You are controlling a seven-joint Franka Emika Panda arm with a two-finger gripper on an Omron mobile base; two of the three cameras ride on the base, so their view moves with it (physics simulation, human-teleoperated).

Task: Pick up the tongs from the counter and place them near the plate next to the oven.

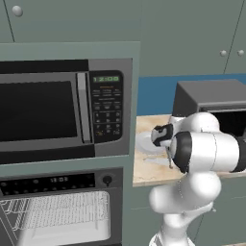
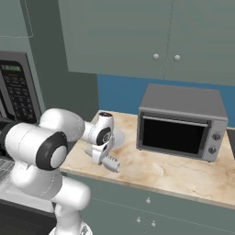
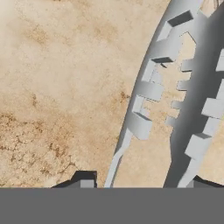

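Observation:
The tongs (image 3: 151, 89) are silvery-grey, with toothed arms that run up and to the right across the hand view from between my fingertips (image 3: 83, 180). My gripper (image 3: 140, 181) is open around the tongs, low over the beige counter (image 3: 57, 87). In the right base view the gripper (image 2: 104, 159) points down and the toothed end of the tongs (image 2: 112, 164) sticks out beside it. The pale round plate (image 2: 118, 137) lies just behind the hand, partly hidden. From the left base view, the plate (image 1: 143, 141) sits beside the oven column, with the oven (image 1: 57, 211) below and the tongs (image 1: 154, 161) in front of the plate.
A black-fronted microwave (image 1: 62, 110) sits above the oven. A dark grey toaster oven (image 2: 181, 121) stands on the counter (image 2: 160, 172) to the right of the plate. Grey-green wall cabinets (image 2: 137, 36) hang overhead.

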